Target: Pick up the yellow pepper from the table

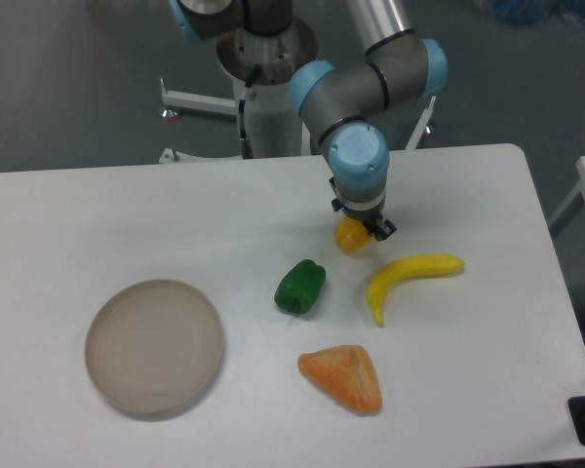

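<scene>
The yellow pepper [350,238] is small and orange-yellow, and it rests on the white table [468,195] right of centre. My gripper [361,227] comes straight down onto it and hides its top. The dark fingers [379,227] press against the pepper's sides, so the gripper is shut on it. The pepper's lower part still touches the tabletop.
A yellow banana [409,276] lies just right of and below the pepper. A green pepper [300,287] sits to its lower left. An orange wedge [344,378] lies near the front, and a round beige plate [154,346] is at the left.
</scene>
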You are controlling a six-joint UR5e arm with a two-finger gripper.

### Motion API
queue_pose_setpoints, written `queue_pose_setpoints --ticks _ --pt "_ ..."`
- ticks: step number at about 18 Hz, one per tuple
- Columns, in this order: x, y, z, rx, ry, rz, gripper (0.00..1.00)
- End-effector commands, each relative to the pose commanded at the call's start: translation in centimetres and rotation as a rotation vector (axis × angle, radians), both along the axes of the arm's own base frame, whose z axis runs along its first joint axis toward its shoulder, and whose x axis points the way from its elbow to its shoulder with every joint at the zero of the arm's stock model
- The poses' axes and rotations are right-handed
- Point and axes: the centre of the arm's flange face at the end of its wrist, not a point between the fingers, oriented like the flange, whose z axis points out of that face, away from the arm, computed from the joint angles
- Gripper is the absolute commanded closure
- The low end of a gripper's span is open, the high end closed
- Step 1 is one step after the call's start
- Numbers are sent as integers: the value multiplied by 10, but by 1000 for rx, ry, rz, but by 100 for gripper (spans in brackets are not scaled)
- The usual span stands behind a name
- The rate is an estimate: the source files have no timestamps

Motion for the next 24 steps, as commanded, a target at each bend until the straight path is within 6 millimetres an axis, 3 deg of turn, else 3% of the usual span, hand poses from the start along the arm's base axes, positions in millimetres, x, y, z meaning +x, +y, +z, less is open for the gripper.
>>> queue_pose_setpoints --ticks 4,8,13,24 --pt "-13 28 56 168 -5 18 56" --pt "-21 53 80 250 -3 40 56" --pt "-25 86 77 270 6 49 56" --pt "-31 93 73 267 14 46 56"
